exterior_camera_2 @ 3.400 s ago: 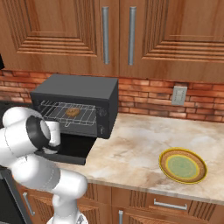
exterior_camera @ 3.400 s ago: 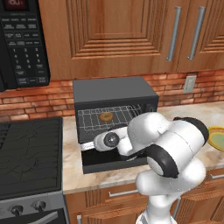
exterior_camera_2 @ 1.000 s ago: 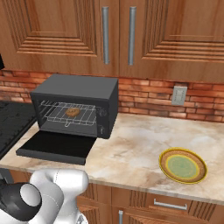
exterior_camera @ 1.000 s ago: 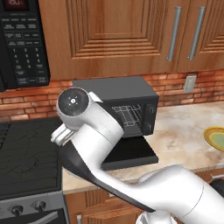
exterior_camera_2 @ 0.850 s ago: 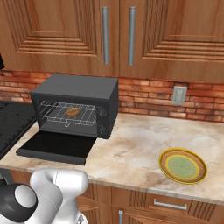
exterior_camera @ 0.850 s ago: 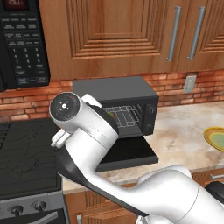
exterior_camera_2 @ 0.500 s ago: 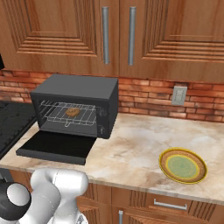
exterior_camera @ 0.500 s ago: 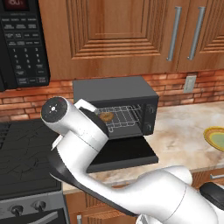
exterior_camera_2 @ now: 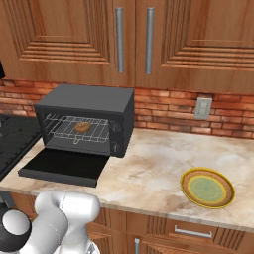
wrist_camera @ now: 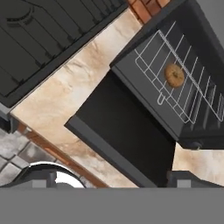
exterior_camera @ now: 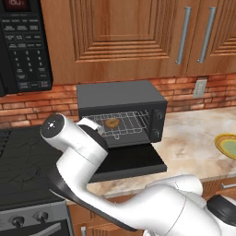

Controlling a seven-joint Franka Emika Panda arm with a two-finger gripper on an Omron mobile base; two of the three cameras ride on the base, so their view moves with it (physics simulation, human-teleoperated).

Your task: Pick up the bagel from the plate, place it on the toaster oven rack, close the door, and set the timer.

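Resting on the toaster oven rack [exterior_camera_2: 79, 130], the bagel [exterior_camera_2: 82, 127] is already delivered, and the yellow plate [exterior_camera_2: 207, 188] stands bare on the marble bench [exterior_camera_2: 149, 168], well apart to the right. The door [exterior_camera_2: 64, 166] lies folded down flat in front of the toaster oven [exterior_camera: 120, 111]. Over the last seconds the arm has withdrawn from the oven mouth and swung low to the left, its elbow now fronting the left base view. This suggests placement is done and door closing is the step in hand. The hand looks obliquely down on the door's front edge from above bench level. The pincer [wrist_camera: 113, 179] stands released and empty, fingertips [wrist_camera: 41, 178] wide apart.
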